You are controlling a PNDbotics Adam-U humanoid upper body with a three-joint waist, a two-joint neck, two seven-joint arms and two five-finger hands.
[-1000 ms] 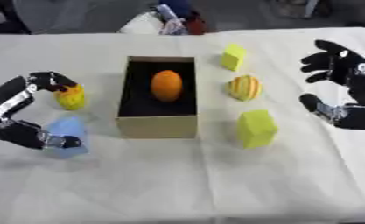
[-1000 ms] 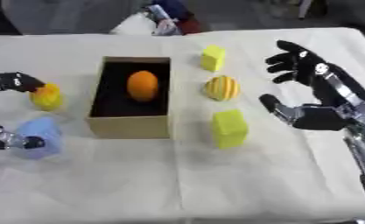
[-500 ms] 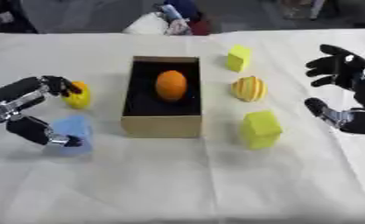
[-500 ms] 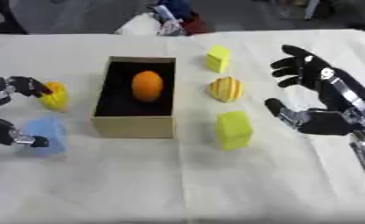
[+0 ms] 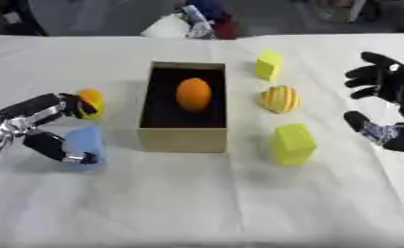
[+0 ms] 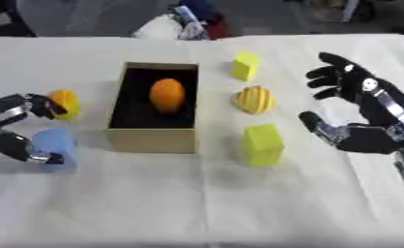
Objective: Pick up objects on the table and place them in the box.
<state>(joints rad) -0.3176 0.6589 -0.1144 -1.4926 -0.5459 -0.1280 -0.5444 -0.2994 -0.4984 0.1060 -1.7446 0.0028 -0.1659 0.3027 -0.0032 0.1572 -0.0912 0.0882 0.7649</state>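
Observation:
An open cardboard box [image 5: 182, 140] stands mid-table with an orange [image 5: 193, 94] lying inside. To its right are a small yellow block [image 5: 269, 64], a yellow striped ball [image 5: 280, 99] and a larger yellow block [image 5: 293, 143]. Left of the box are a small orange-yellow object [image 5: 92, 101] and a pale blue block [image 5: 85, 138]. My left hand [image 5: 23, 116] is open in a wide curve. Its fingers hover in front of the orange-yellow object and its thumb lies along the blue block's lower side. My right hand [image 6: 379, 111] is open with fingers spread, right of the yellow things, holding nothing.
A white cloth [image 5: 205, 203] covers the table. At the far edge, behind the box, lies a heap of white, blue and red things [image 5: 192, 22]. Bare cloth stretches across the front of the table.
My left hand's fingers have sunk from arching over the orange-yellow object to hovering in front of it. My right hand has sunk slightly. The objects have not moved.

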